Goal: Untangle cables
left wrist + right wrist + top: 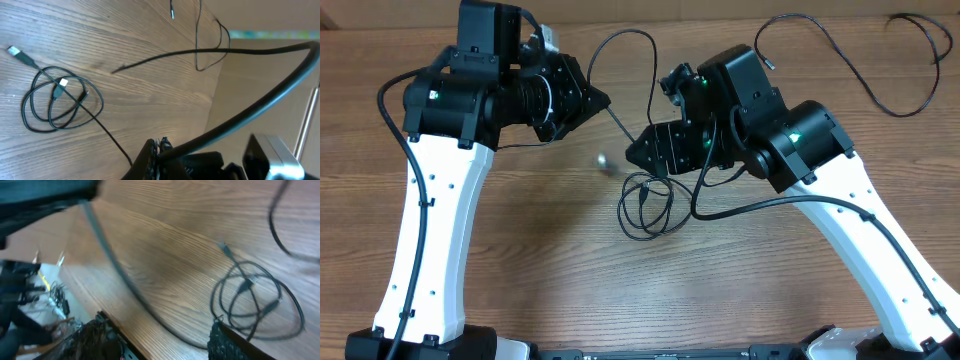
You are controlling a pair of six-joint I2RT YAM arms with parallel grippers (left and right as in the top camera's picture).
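A small coiled bundle of thin black cables lies mid-table; it also shows in the left wrist view and the right wrist view. One strand rises from the coil to my left gripper, whose jaws are shut on it, and it loops on behind. A silver plug shows blurred near the coil. My right gripper is open well above the coil; in the right wrist view a blurred strand passes between its fingers, and one fingertip shows in front of the coil's edge.
A separate long black cable lies loose at the table's far right; it also shows in the left wrist view. The two grippers face each other closely over the table's middle. The table's far edge is near.
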